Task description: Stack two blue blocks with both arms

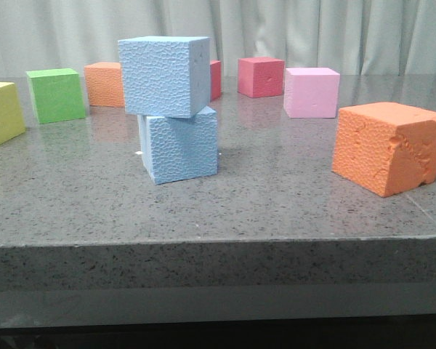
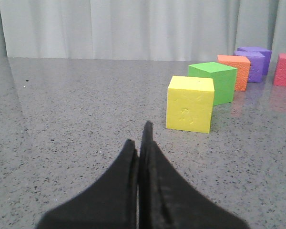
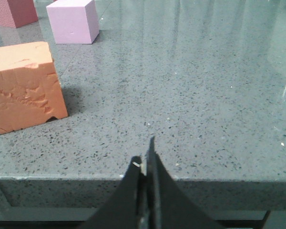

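Note:
In the front view, one sky-blue block (image 1: pixel 165 75) sits on top of the other blue block (image 1: pixel 179 146) near the middle of the grey table (image 1: pixel 276 211). The top block is offset to the left and turned a little. No arm shows in the front view. My left gripper (image 2: pixel 139 138) is shut and empty, low over bare table, with a yellow cube (image 2: pixel 190 103) ahead of it. My right gripper (image 3: pixel 144 152) is shut and empty at the table's front edge. The blue blocks are out of both wrist views.
Front view: a large orange cube (image 1: pixel 389 147) at front right, a pink cube (image 1: pixel 312 91), red cube (image 1: pixel 261 76), orange cube (image 1: pixel 105 83), green cube (image 1: pixel 56 94) and yellow cube (image 1: pixel 0 113) along the back and left. Purple cubes (image 2: pixel 251 66) show in the left wrist view.

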You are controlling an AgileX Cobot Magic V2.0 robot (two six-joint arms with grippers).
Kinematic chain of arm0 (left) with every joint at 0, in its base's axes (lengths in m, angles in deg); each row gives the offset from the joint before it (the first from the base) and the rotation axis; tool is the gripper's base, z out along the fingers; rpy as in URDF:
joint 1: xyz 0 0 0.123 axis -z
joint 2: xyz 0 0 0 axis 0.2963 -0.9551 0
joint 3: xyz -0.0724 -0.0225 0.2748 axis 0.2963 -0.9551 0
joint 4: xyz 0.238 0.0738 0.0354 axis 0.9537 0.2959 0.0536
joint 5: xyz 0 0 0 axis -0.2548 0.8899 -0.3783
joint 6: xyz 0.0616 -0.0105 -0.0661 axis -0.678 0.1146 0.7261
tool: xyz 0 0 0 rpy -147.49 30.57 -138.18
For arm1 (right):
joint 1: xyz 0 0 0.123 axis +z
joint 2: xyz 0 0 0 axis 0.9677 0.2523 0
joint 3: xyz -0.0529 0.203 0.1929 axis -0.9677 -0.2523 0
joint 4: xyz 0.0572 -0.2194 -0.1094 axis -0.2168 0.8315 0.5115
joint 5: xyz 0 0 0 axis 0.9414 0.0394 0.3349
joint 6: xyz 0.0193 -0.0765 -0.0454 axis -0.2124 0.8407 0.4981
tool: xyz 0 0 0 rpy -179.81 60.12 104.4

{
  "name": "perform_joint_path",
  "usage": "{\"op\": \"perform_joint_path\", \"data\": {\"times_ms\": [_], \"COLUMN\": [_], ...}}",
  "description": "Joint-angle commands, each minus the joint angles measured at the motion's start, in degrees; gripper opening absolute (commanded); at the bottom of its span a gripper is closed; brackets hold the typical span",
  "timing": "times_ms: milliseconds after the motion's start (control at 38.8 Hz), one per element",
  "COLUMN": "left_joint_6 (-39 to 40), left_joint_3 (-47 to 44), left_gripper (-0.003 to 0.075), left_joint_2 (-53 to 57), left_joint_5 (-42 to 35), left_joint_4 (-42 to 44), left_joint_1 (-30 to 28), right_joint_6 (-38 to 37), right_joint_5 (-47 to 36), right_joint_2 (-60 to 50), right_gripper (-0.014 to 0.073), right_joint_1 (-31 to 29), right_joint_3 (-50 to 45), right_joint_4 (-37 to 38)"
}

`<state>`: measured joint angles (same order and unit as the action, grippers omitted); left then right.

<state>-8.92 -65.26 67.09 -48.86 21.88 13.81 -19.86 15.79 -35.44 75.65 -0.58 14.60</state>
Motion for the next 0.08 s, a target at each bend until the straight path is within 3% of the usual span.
{"op": "perform_joint_path", "data": {"times_ms": [0,52], "left_joint_6": [0.0,0.0], "left_joint_3": [-0.1,-0.1], "left_gripper": [-0.002,-0.002], "left_joint_2": [0.4,0.4], "left_joint_5": [-4.5,-4.5], "left_joint_4": [-0.4,-0.4], "left_joint_1": [0.0,0.0], "right_joint_6": [0.6,0.6], "right_joint_5": [-5.0,-5.0], "right_joint_2": [-1.0,-1.0], "right_gripper": [-0.0068,-0.0068], "right_joint_1": [-0.3,-0.3], "right_joint_3": [0.3,0.3], "right_joint_4": [-0.4,-0.4]}}
